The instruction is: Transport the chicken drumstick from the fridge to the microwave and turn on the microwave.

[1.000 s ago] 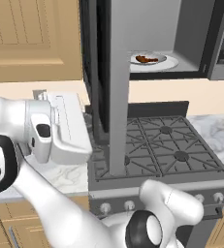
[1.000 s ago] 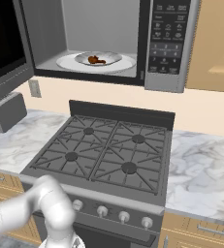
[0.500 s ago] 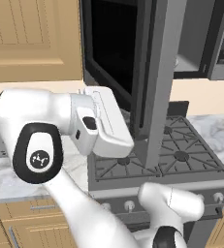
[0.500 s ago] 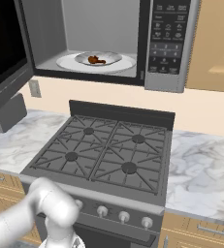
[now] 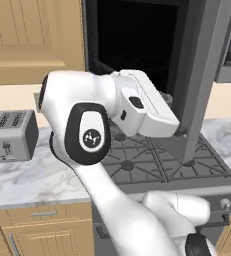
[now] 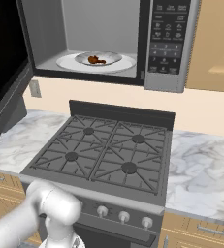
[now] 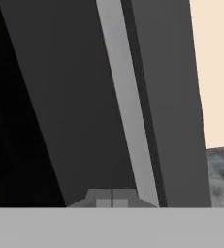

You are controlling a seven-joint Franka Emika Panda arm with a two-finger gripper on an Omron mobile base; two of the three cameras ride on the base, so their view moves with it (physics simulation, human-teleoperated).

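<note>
One small reddish-brown chicken drumstick lay on one white round plate inside the one wide grey microwave, at 12 o'clock above the black four-burner gas stove. The microwave's black-windowed door stood partly open. The white arm's dark fingers were pressed together, holding nothing, close against the door face. One silver-black toaster sat on the marbled surface at 9 o'clock.

Marble counter, gas stove, wooden cabinets, cream wall
</note>
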